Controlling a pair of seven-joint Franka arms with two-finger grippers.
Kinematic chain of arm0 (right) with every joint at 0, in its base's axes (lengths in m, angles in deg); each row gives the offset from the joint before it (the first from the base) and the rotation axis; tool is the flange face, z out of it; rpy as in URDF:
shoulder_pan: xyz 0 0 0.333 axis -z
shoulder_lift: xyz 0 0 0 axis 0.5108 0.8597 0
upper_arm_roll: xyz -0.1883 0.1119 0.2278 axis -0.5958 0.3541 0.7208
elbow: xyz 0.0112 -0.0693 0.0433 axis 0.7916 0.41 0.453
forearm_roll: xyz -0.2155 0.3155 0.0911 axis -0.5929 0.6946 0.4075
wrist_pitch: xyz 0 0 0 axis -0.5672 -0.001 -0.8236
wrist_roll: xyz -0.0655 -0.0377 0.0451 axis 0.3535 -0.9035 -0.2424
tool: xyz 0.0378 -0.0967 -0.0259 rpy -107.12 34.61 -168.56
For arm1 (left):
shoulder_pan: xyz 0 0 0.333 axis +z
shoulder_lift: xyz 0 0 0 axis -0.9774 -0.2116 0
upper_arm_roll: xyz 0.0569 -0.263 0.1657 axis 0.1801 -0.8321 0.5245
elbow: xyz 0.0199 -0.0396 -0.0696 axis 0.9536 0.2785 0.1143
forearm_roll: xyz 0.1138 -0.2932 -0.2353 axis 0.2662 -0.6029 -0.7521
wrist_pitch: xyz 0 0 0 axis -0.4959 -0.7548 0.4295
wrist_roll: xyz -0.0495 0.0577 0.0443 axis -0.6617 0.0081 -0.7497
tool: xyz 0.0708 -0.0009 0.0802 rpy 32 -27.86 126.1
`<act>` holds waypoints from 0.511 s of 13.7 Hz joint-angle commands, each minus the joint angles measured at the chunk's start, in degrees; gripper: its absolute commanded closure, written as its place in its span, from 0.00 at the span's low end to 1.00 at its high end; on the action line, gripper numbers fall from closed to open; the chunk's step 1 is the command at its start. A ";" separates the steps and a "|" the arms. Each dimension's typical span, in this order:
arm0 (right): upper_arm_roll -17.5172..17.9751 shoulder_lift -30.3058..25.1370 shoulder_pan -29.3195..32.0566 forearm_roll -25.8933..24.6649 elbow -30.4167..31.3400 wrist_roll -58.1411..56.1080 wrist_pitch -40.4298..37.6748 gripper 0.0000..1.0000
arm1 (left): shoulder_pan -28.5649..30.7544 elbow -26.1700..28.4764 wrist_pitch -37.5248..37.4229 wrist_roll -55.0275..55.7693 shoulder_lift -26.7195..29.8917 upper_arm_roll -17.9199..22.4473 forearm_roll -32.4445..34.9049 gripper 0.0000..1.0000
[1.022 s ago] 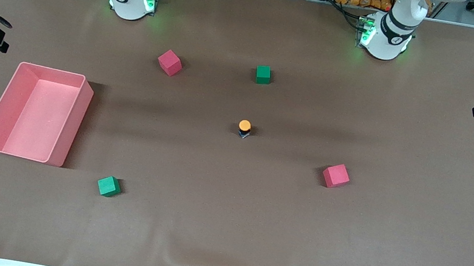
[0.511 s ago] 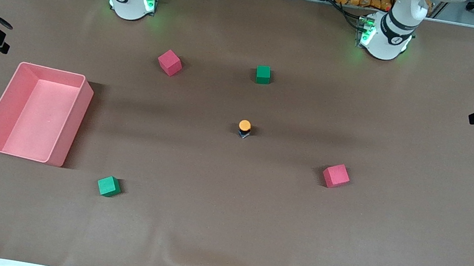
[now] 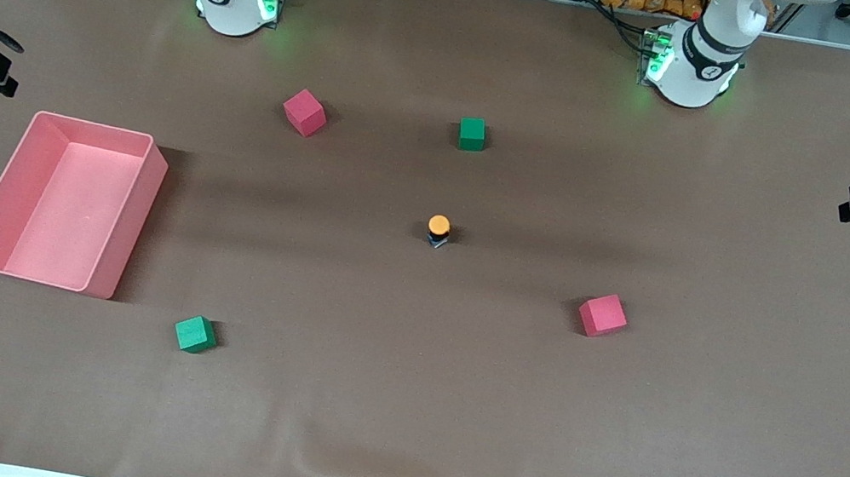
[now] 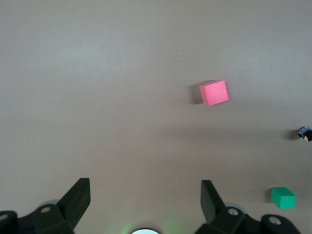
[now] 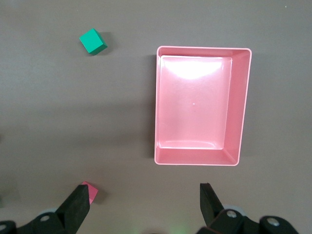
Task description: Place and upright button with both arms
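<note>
Two green cubes (image 3: 472, 133) (image 3: 194, 334), two pink-red cubes (image 3: 304, 112) (image 3: 602, 315), one orange-capped button (image 3: 439, 229), one pink bin (image 3: 154, 167).

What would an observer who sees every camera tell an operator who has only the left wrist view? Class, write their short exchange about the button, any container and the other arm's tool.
Operator: My left tool hangs open over the left arm's end of the table. I see only a sliver of the button. Is it standing?
Observer: No, the button lies on its side mid-table, orange cap toward the back.
Operator: Is there a container anywhere?
Observer: A pink bin sits at the right arm's end of the table.
Operator: Where is the right tool?
Observer: The right tool hangs open over the table beside that bin, holding nothing.
</note>
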 commanded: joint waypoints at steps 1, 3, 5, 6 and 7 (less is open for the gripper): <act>0.44 0.14 0.13 0.58 -0.96 0.88 -0.20 0.00 | 0.47 0.72 0.60 -0.67 0.59 -0.34 -0.61 0.00; 0.44 0.14 0.13 0.41 -0.96 0.88 -0.02 0.00 | 0.47 0.63 0.60 -1.38 0.59 -0.34 -0.70 0.00; 0.44 0.14 0.13 0.67 -0.87 0.88 0.85 0.00 | 0.47 0.72 0.51 -1.47 0.59 -0.34 -0.70 0.00; 0.44 0.14 0.13 0.67 -0.87 0.88 0.86 0.00 | 0.47 0.63 0.51 -1.55 0.59 -0.26 -0.61 0.00; 0.44 0.14 0.13 0.67 -0.87 0.88 0.86 0.00 | 0.47 0.63 0.51 -1.55 0.59 -0.26 -0.61 0.00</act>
